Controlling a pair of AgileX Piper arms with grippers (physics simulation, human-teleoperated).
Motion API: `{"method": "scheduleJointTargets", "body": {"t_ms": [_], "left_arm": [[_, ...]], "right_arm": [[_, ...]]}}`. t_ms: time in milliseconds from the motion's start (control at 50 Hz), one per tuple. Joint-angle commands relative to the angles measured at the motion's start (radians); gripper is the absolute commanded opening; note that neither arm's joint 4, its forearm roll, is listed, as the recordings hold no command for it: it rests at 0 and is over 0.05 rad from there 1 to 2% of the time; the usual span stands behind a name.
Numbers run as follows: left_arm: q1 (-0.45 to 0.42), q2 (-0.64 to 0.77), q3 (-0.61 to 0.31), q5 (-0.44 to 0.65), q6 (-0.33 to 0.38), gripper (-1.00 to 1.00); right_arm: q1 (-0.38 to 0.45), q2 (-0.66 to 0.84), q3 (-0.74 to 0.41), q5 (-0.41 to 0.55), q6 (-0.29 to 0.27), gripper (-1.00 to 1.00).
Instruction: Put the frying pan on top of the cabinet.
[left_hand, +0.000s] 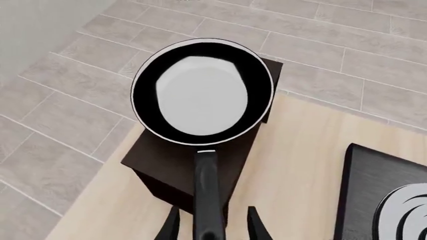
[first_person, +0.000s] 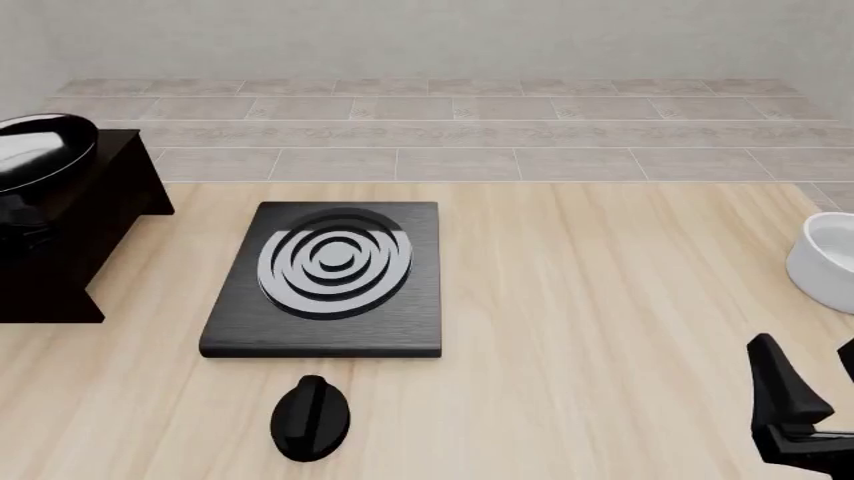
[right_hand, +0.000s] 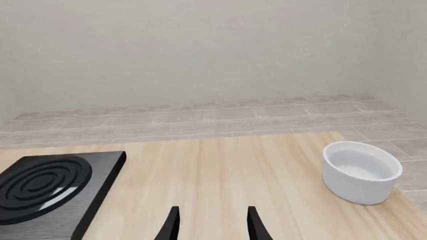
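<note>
The frying pan (left_hand: 202, 95) is round and glossy black with a pale sheen inside. It sits on the flat top of the dark brown cabinet (left_hand: 163, 160), and its rim overhangs the cabinet's edges. In the front view the frying pan (first_person: 34, 150) and the cabinet (first_person: 100, 215) are at the far left. My left gripper (left_hand: 213, 209) is open. Its fingers stand on either side of the pan's handle (left_hand: 207, 185) with a gap on both sides. My right gripper (first_person: 807, 352) is open and empty at the near right, and it also shows in the right wrist view (right_hand: 213, 209).
A flat black slab with white rings (first_person: 327, 280) lies mid-table, right of the cabinet. A black knob-like object (first_person: 310, 417) lies in front of it. A white bowl (first_person: 827, 262) stands at the table's right edge. The cabinet stands at the table's far left corner.
</note>
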Motion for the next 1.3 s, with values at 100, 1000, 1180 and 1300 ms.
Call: {"method": "scheduleJointTargets", "body": {"t_ms": [100, 1000, 1180, 1300], "left_arm": [[0.006, -0.049, 0.002, 0.031, 0.022, 1.0], [0.001, -0.298, 0.066, 0.189, 0.044, 1.0], [0.001, -0.369, 0.096, 0.23, 0.046, 1.0], [-0.003, -0.405, 0.116, 0.245, 0.041, 1.0]], "right_arm": [[-0.001, -0.001, 0.0, 0.001, 0.001, 1.0], [0.0, -0.022, 0.001, 0.014, 0.006, 1.0], [0.0, -0.033, 0.001, 0.022, 0.008, 1.0], [-0.001, -0.032, 0.0, 0.02, 0.011, 1.0]]}}
